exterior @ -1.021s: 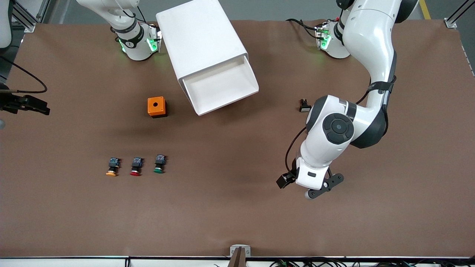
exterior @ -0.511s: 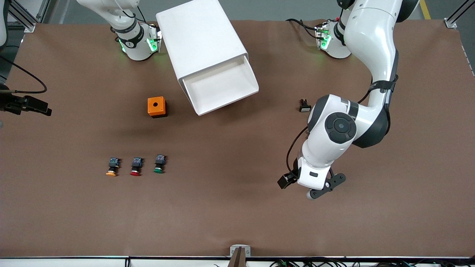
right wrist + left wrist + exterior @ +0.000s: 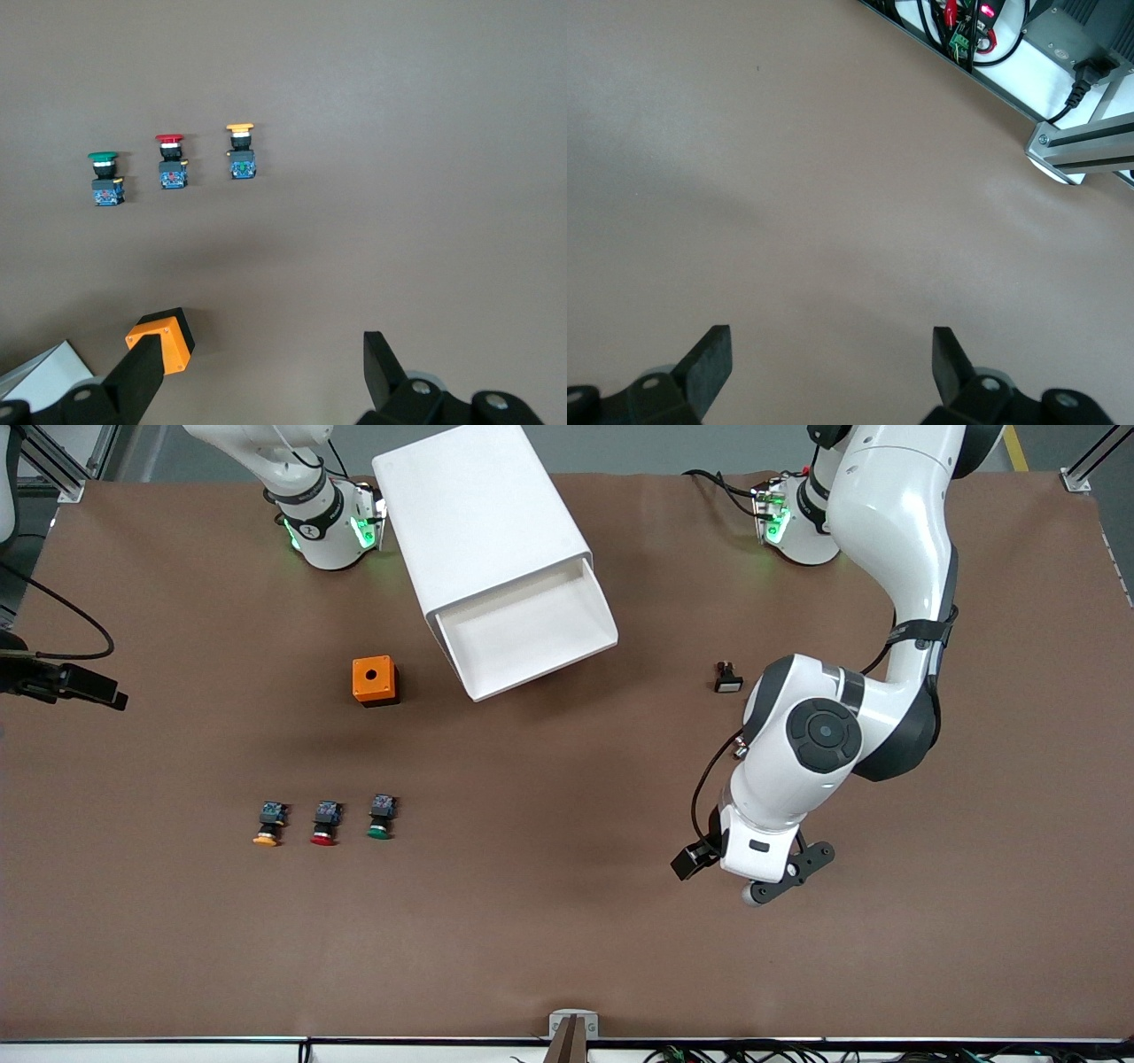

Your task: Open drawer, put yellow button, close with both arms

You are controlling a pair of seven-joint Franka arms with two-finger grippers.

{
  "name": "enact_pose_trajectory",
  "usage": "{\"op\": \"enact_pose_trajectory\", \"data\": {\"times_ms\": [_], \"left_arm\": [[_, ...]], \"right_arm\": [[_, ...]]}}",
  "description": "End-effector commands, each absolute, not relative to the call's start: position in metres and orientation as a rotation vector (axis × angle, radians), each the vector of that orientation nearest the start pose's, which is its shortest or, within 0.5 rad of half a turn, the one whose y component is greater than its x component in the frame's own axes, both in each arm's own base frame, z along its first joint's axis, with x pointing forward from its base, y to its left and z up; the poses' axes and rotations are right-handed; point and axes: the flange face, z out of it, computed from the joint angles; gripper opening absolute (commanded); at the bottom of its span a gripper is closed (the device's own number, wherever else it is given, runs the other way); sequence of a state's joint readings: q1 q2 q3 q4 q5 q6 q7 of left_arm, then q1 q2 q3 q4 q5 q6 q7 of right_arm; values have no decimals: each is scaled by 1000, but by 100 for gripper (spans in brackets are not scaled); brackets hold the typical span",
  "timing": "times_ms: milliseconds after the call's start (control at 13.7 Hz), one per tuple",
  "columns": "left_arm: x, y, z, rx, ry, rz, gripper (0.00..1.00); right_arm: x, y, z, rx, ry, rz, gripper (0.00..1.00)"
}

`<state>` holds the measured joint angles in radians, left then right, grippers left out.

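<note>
My left gripper (image 3: 831,363): fingers spread wide, nothing between, hanging over bare brown table (image 3: 549,921) at left arm's end. My right gripper (image 3: 261,367): fingers also spread, nothing held, high over orange box (image 3: 162,341); in front view it shows only at frame edge. I see yellow button (image 3: 267,825) lying on table, first in row beside red button (image 3: 324,824) and green button (image 3: 380,817), nearer front camera than orange box. Drawer (image 3: 530,632) pulled out of white cabinet (image 3: 478,531). Small black-white part (image 3: 727,677) beside left arm.

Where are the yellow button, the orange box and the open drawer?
yellow button (image 3: 267,838): front view, on its cap.
orange box (image 3: 373,680): front view, on its top face.
drawer (image 3: 532,636): front view, on its bare floor.
</note>
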<state>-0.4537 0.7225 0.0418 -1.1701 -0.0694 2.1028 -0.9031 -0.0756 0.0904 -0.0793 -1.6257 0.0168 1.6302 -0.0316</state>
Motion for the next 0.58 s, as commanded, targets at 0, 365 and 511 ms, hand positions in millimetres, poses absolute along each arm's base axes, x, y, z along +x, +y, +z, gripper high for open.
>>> {"op": "enact_pose_trajectory", "data": {"times_ms": [0, 365, 511], "left_arm": [[694, -317, 394, -3174, -812, -254, 99], [694, -317, 394, -3173, -812, -252, 99], [694, -317, 394, -3174, -813, -251, 99]], "right_arm": [[577, -87, 526, -3096, 226, 115, 100], [593, -85, 495, -3096, 224, 64, 100], [603, -86, 476, -3098, 224, 62, 100]]}}
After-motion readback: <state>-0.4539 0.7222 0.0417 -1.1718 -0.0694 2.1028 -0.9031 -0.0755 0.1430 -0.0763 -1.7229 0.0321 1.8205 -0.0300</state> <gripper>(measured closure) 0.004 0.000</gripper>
